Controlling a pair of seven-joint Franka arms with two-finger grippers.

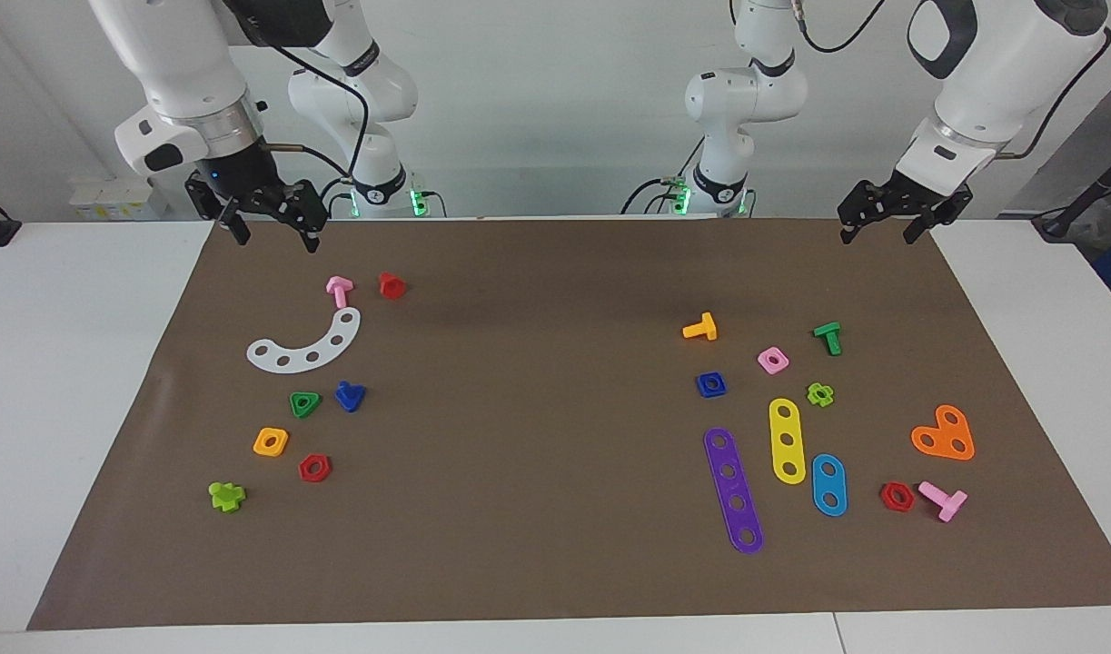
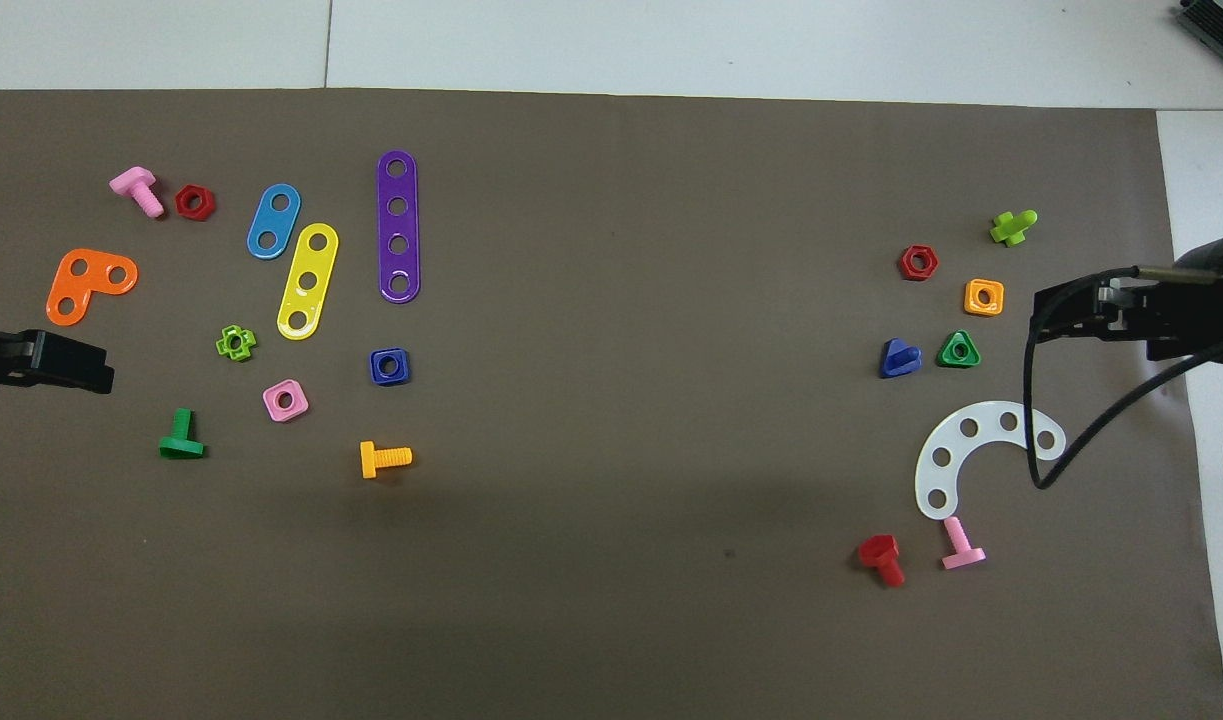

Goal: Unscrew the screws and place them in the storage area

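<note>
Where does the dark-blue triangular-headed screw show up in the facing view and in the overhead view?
Facing view: the dark-blue screw lies on the brown mat toward the right arm's end, beside the green triangular nut.
Overhead view: the dark-blue screw sits at the picture's right part, again beside the green triangular nut.
Shared landmark: the white curved strip lies nearer to the robots than the screw.
</note>
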